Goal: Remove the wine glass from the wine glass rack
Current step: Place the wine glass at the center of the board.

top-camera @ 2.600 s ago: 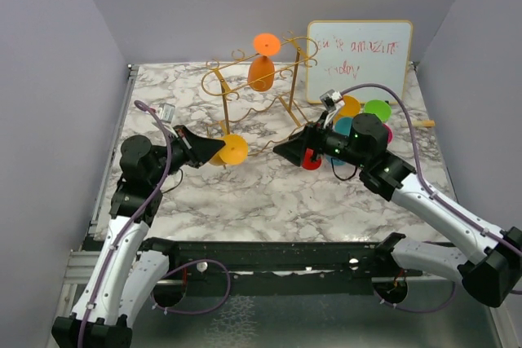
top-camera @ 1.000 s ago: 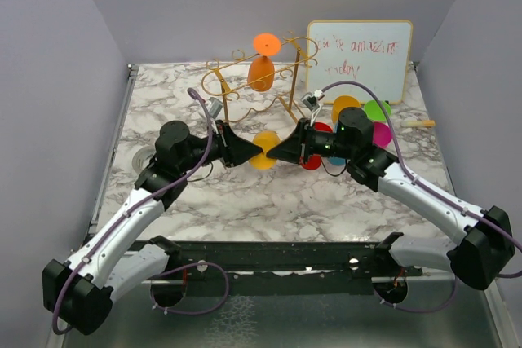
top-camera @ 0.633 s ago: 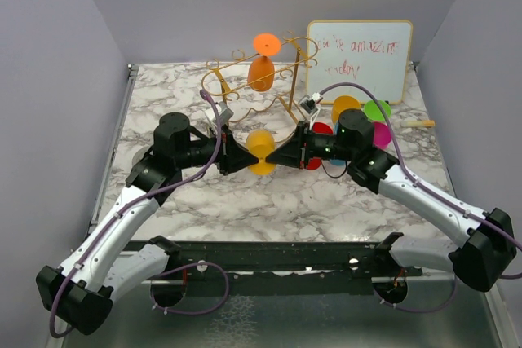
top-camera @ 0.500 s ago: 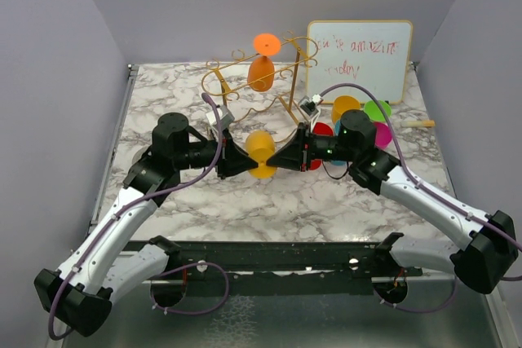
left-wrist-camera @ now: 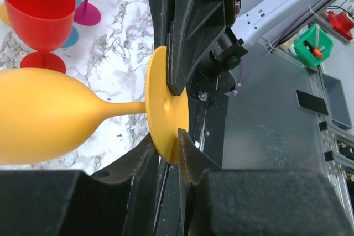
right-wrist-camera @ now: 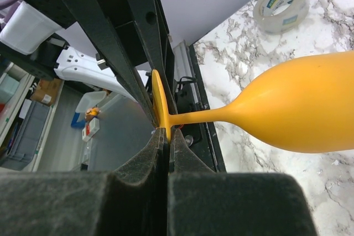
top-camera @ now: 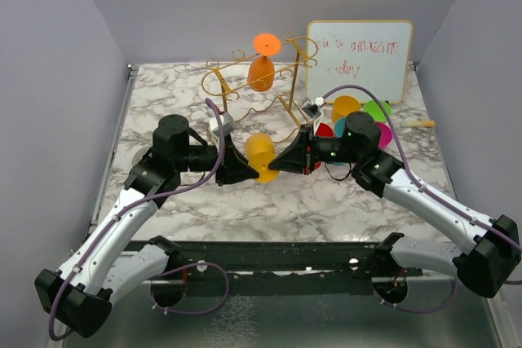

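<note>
A yellow wine glass (top-camera: pixel 261 151) lies sideways in the air over the table's middle, off the rack. My right gripper (right-wrist-camera: pixel 167 134) is shut on the rim of its round foot (right-wrist-camera: pixel 159 100). From the other side, my left gripper (left-wrist-camera: pixel 166 136) stands slightly open around the same foot (left-wrist-camera: pixel 163 109), with a fingertip on each side of the disc. In the top view the two grippers meet tip to tip, left (top-camera: pixel 254 173) and right (top-camera: pixel 274 166). An orange wine glass (top-camera: pixel 261 72) still hangs bowl-down in the gold wine glass rack (top-camera: pixel 218 79) at the back.
A whiteboard (top-camera: pixel 359 59) with red writing stands at the back right. Several coloured glasses stand in front of it, among them red (left-wrist-camera: pixel 38 9), green (top-camera: pixel 377 109) and pink (top-camera: pixel 383 132). A tape roll (right-wrist-camera: pixel 279 6) lies on the marble to the left, under my left arm.
My left arm has carried the yellow glass from the left to the middle, and the right gripper has met it and taken its foot. Both grippers then drifted slightly nearer.
</note>
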Tool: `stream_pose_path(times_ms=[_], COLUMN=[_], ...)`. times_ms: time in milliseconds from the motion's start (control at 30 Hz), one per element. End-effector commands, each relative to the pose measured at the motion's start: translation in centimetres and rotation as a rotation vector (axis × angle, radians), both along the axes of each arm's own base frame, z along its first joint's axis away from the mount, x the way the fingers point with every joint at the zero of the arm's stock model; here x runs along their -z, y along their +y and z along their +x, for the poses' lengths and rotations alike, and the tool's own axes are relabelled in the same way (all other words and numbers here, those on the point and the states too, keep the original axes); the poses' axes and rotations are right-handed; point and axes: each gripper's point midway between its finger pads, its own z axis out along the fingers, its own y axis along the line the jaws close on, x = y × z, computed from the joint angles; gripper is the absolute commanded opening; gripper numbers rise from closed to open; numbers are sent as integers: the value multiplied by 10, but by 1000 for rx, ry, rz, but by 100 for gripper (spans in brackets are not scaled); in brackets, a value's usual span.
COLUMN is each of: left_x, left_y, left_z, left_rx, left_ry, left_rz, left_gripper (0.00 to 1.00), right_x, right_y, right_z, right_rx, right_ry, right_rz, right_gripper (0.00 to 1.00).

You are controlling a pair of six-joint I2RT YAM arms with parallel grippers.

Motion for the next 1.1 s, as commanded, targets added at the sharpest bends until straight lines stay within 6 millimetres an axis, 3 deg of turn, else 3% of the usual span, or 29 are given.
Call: stream_pose_path(times_ms=[0, 333, 633, 833, 933, 1067], left_x=[0, -4, -5, -10, -11, -9], left_y=[-2, -3, -5, -5, -5, -6], left_z=[-13, -2, 3, 4, 3, 2], left_rx=[66, 8, -18, -24, -16, -5], left_ry=[29, 5, 7, -2, -7, -3], left_rz=[-31, -53, -74, -93, -94, -92], left_gripper=[20, 7, 7, 19, 18, 8], right_x=[-4, 1, 4, 5, 4, 4], right_y=[1, 5, 3, 4, 4, 3], right_z=[4, 4, 4, 4, 3, 3], right_rx=[3, -20, -19, -25, -30, -30], right_ry=[-33, -13, -30, -23, -26, -29], right_rz=[25, 21, 2, -2, 2, 3], right_gripper=[1, 1, 2, 2, 2, 2])
